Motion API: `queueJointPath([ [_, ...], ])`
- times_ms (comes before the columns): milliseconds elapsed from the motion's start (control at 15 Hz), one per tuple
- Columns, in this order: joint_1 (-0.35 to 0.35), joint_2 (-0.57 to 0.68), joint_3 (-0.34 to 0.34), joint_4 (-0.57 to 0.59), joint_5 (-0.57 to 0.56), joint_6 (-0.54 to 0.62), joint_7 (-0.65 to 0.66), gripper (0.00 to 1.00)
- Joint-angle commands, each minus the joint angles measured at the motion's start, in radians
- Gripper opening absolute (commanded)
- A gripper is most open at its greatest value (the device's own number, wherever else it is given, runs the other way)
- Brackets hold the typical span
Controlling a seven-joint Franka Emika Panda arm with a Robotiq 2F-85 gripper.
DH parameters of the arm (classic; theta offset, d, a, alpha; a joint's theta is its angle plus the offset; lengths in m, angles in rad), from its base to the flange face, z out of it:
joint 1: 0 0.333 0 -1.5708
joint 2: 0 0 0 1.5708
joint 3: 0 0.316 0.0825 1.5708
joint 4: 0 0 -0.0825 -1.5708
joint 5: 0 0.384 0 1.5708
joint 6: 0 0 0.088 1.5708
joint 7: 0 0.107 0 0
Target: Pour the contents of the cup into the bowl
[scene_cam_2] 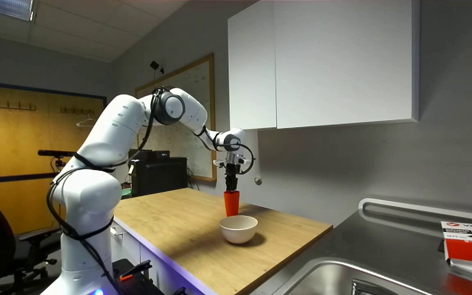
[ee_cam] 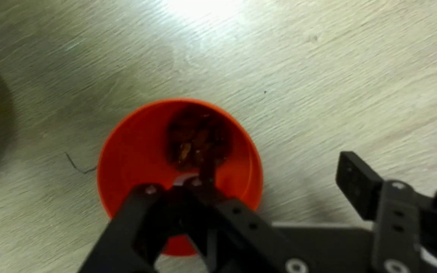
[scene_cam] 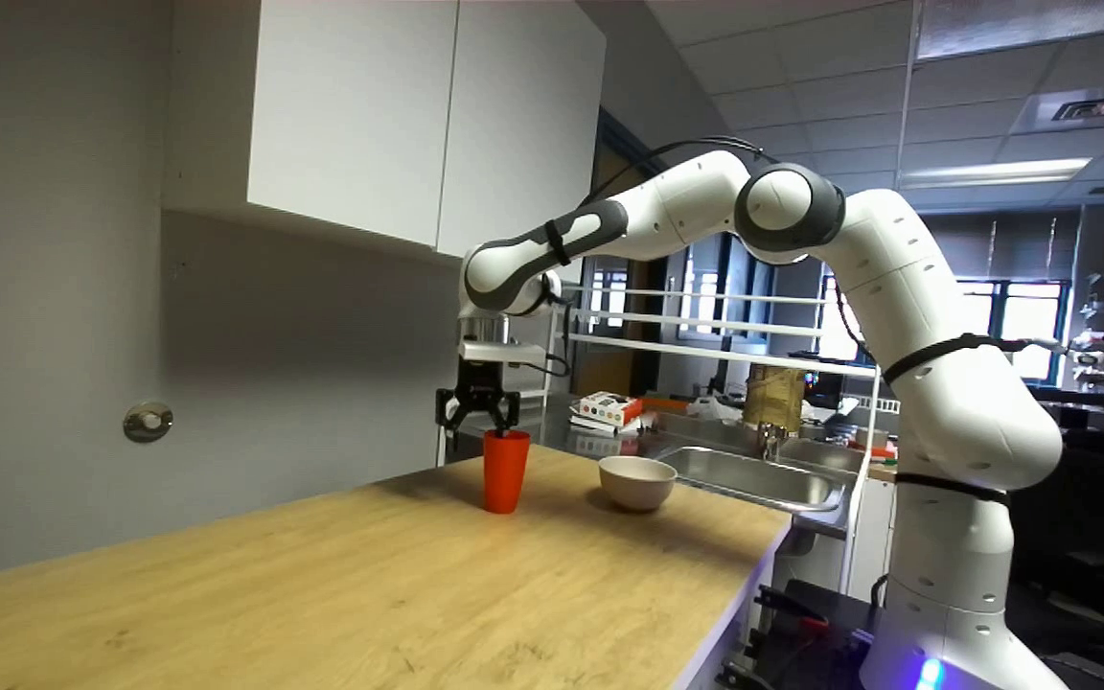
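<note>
The orange-red cup (scene_cam: 506, 474) stands upright on the wooden counter in both exterior views (scene_cam_2: 232, 204). In the wrist view the cup (ee_cam: 139, 148) shows from above, with small brown pieces (ee_cam: 190, 142) at its bottom. My gripper (scene_cam: 478, 433) is open and points down at the cup's rim. In the wrist view the gripper (ee_cam: 279, 180) has one finger over or inside the cup's mouth and the other outside it, apart from the wall. The whitish bowl (scene_cam: 638, 483) sits upright near the cup in both exterior views (scene_cam_2: 239, 231); its bottom inside is hidden.
White wall cabinets (scene_cam: 351, 115) hang above the counter (scene_cam: 351, 594), close to the arm's wrist. The grey wall stands behind the cup. A metal sink (scene_cam: 753, 479) lies beyond the counter's end, with a red and white box (scene_cam_2: 471, 241) near it.
</note>
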Motion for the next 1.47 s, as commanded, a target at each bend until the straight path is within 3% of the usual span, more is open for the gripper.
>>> queueJointPath([
  [0, 0.020, 0.016, -0.003, 0.018, -0.028, -0.025, 0.042, 0.52],
  [467, 0.033, 0.002, -0.006, 0.003, -0.062, -0.019, 0.053, 0.00],
  [1000, -0.009, -0.112, -0.011, -0.108, -0.040, 0.036, 0.023, 0.01],
  [1400, -0.089, -0.307, -0.004, -0.341, 0.072, 0.205, -0.080, 0.01],
])
